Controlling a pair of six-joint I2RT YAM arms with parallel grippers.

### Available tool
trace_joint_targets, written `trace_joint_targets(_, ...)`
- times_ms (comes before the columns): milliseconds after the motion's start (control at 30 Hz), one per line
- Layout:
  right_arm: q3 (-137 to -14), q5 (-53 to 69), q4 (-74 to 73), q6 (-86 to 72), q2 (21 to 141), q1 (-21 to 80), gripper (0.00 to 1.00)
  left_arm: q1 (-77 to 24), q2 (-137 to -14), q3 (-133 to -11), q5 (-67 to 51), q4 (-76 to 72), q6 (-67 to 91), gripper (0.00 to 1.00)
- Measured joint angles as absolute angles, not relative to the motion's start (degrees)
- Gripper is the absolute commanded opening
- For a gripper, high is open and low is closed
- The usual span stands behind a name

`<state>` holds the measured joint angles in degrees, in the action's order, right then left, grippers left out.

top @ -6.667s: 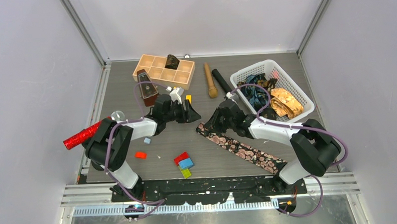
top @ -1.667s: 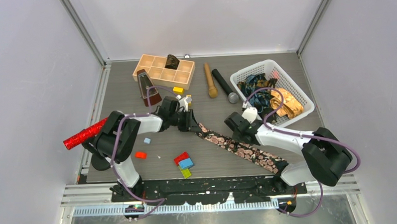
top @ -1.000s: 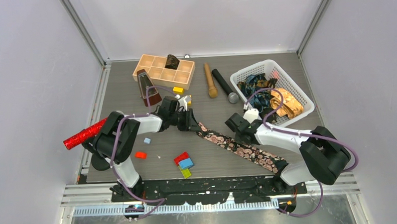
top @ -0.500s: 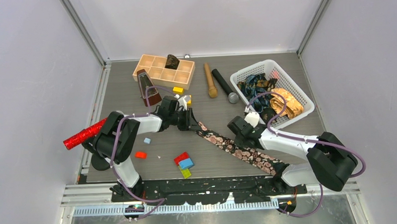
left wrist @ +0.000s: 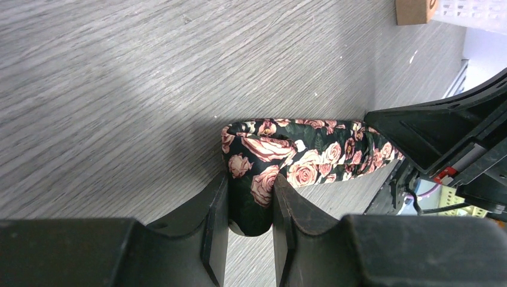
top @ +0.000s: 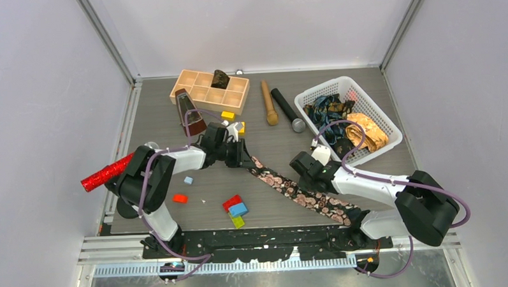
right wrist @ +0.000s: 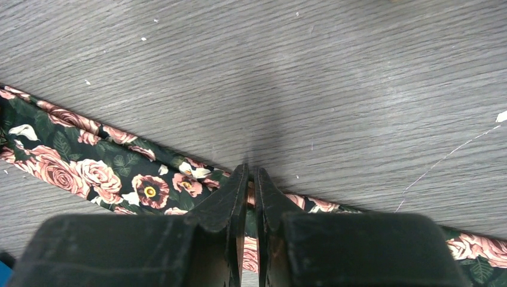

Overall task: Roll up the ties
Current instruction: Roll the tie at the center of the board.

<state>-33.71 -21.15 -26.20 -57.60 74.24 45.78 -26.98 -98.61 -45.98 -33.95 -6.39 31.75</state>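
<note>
In the top view, the black rose-patterned tie (top: 317,202) lies slantwise across the desk (top: 154,108). The left jaws are at its far end and the right jaws at its middle. Other ties (top: 330,112) sit bunched in the white basket (top: 338,82).

In the left wrist view, the tie's (left wrist: 299,155) curled-over end sits between the left jaws, which are clenched on it.

In the right wrist view, the tie (right wrist: 89,170) runs flat across under the right jaws. They are nearly closed and pinch its fabric at the upper edge.
</note>
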Motion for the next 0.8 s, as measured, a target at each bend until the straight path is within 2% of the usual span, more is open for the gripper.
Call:
trace_joint_targets(400, -33.8, -21.2, -26.4, -57.6, 74.2, 45.8, 0.16, -29.4, -95.5, -47.2, -26.1, -1.3, 28.1, 0.19)
trace_joint_targets(800, -33.8, -21.1, -26.4, -57.3, 74.2, 45.8, 0.16, -35.6, -93.4, -50.0, -13.5, 4.0, 25.0, 0.14)
